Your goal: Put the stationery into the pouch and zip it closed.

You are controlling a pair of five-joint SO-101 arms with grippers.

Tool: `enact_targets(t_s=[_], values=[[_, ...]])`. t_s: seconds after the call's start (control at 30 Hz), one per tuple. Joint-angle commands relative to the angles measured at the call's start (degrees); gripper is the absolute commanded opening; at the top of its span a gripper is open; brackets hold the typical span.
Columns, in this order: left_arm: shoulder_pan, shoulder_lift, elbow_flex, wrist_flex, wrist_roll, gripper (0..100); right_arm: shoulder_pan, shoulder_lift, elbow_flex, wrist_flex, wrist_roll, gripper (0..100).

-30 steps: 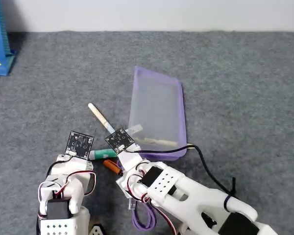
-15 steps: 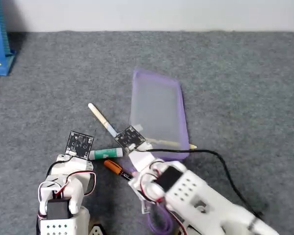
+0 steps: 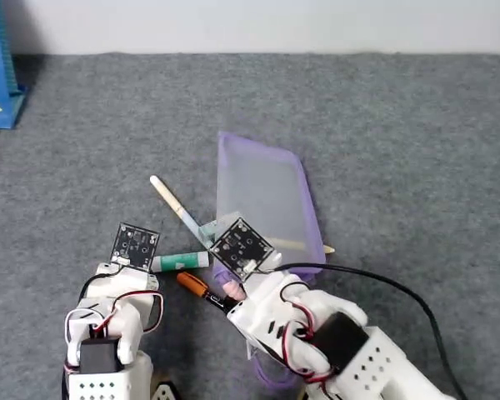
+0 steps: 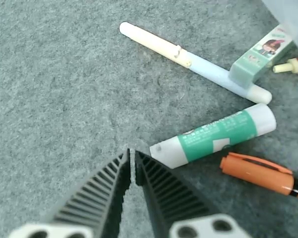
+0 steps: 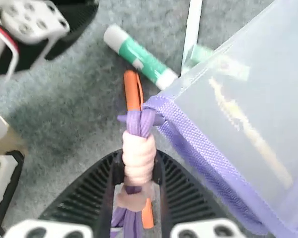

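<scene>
You're gripping the pouch's (image 3: pixel 262 192) cord (image 5: pixel 137 141) with the right end effector (image 5: pixel 137 163), left end effector (image 4: pixel 133 154) closed empty, glue stick (image 3: pixel 182 261), pens (image 3: pixel 168 198) lying outside.

The pouch (image 3: pixel 262 200) has frosted, translucent plastic walls, smooth and faintly shiny, edged in woven purple cloth tape; its cord (image 5: pixel 137 124) is purple fabric with a matt pink bead. The table (image 3: pixel 400 125) wears rough grey felt-like carpet, on which the glue stick (image 4: pixel 218 134) and orange pen (image 4: pixel 256 171) show smooth glossy plastic.
</scene>
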Motion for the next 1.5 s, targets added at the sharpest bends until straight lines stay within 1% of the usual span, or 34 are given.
enact_targets(t_s=[0.0,0.2,0.37,0.43,0.63,0.8,0.87,0.93,0.97,1.07,1.2,1.3,1.37,1.47], values=[[-0.1,0.4,-0.6,-1.2,-0.4,2,0.7,-2.9,-3.3,-1.1,0.6,0.7],[0.2,0.5,-0.6,-1.1,-0.4,2,0.7,-6.0,-3.3,-0.7,0.9,0.7],[-0.2,0.4,-0.6,5.7,-0.6,2,0.7,-7.1,-3.3,-1.0,0.8,0.7],[-0.2,0.3,-0.6,7.0,-0.6,2,0.7,-7.1,-3.3,-1.0,0.7,0.7],[0.0,0.3,-0.8,2.5,-0.6,2,0.8,-7.6,-3.3,-1.0,0.9,0.7],[0.8,0.3,-1.8,-2.7,-0.3,2,4.1,-10.2,-3.3,-1.1,1.0,0.7],[2.5,0.3,-3.3,-3.3,-0.3,2,4.5,-10.9,-3.3,-0.9,0.8,0.7],[3.6,0.3,-5.3,-1.8,-0.1,2,4.5,-11.0,-3.3,-0.8,0.6,0.7],[3.8,0.3,-6.6,-0.7,1.0,2,4.5,-10.9,-3.3,-1.0,0.6,0.7],[3.7,0.3,-10.0,1.2,8.9,2,4.5,-10.9,-3.3,-1.1,0.5,0.7],[4.2,0.3,-12.3,1.1,17.5,2,4.5,-10.9,-3.3,-1.1,0.5,0.7],[6.7,0.3,-13.6,1.1,23.7,2,4.7,-10.9,-3.3,-1.1,0.5,0.7],[9.4,0.3,-13.8,1.8,26.7,2,4.8,-10.9,-3.3,-1.1,0.5,0.8],[13.2,0.3,-14.6,5.2,27.7,4,4.8,-10.9,-3.3,-1.1,0.5,0.8]])
